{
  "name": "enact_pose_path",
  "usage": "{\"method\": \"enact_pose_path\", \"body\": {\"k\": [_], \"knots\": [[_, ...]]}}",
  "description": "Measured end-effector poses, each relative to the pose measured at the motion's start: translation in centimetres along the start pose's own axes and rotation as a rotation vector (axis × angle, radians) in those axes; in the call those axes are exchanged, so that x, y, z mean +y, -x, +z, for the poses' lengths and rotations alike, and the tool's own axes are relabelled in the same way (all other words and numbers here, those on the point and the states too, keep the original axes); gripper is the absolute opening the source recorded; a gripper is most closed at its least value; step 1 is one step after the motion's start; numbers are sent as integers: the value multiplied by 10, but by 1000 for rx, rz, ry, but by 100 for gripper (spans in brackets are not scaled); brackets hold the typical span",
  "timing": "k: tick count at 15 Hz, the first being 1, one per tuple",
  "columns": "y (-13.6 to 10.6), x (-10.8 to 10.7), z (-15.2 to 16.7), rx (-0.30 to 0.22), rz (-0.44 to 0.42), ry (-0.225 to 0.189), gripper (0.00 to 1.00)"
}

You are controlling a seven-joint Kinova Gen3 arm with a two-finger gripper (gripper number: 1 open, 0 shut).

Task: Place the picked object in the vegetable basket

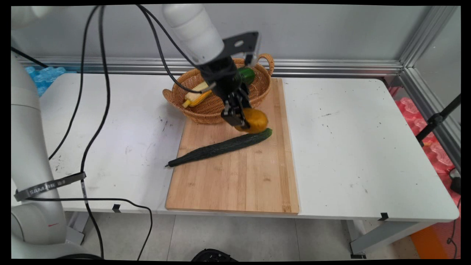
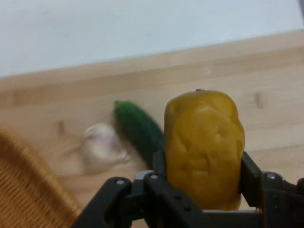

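- Two black fingers of the gripper (image 1: 241,119) pinch a yellow-orange fruit (image 1: 254,120), one pressed on each of its sides; in the hand view the fruit (image 2: 204,147) stands up between them, its far end sticking out past the fingertips.
- The gripper (image 2: 203,183) hangs tilted above the far part of the wooden cutting board (image 1: 235,180), just in front of the wicker basket (image 1: 213,106).
- The fruit hangs clear of the board.
- Just beside the fruit, on its near side, lies the tip of a long dark green cucumber (image 1: 219,148), which runs slantwise across the board toward the left edge, where its thin end pokes over. In the hand view the cucumber (image 2: 138,128) passes behind the fruit.
- The hand view also shows a pale garlic bulb (image 2: 102,147) on the board next to the cucumber tip, between it and the basket wall (image 2: 28,185). In the main view the held fruit hides it.
- Inside the basket are a yellowish piece that looks like corn (image 1: 197,97) and a green vegetable (image 1: 247,75), partly hidden by the arm.
- Board and basket rest on the white table (image 1: 349,147), the basket on the board's far left corner.
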Motion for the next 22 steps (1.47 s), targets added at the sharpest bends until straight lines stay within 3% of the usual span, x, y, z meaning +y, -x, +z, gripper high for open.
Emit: {"method": "enact_pose_path", "body": {"k": [7, 12, 16, 19, 22], "knots": [[26, -21, -38, 32, -270, -136, 0], [41, -40, -47, 46, -418, -218, 0], [60, -72, -44, 59, -572, -310, 0], [71, -94, -29, 56, -652, -345, 0], [80, -108, -11, 44, -699, -349, 0]]}}
